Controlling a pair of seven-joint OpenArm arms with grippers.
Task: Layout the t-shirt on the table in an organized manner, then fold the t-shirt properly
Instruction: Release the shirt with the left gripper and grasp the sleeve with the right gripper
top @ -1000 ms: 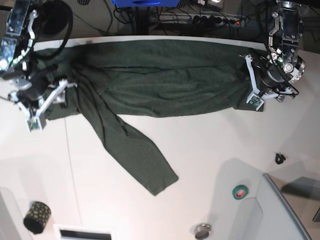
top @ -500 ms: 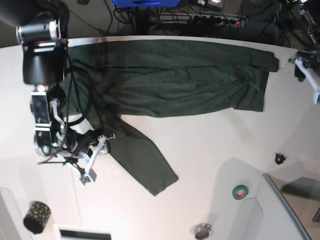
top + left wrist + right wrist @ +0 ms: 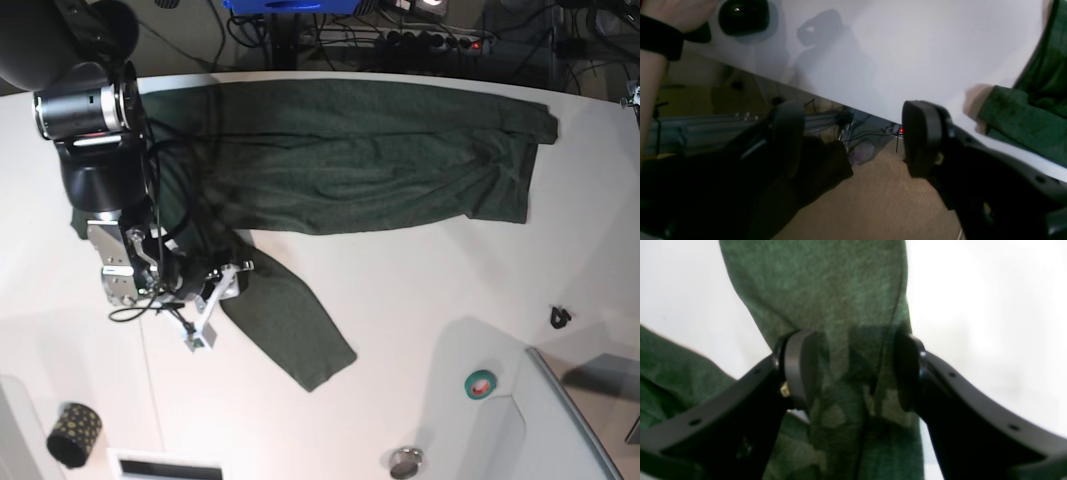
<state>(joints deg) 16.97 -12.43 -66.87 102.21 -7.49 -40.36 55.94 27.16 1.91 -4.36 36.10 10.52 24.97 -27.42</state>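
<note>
Left wrist: human hand [image 3: 676, 10] beside the table [image 3: 907, 50].

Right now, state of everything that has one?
t-shirt: spread across the table's far side, wrinkled, one sleeve trailing toward the near edge.
right gripper: open, straddling the sleeve.
left gripper: open, empty, past the table edge.
tape roll: lying flat.
</note>
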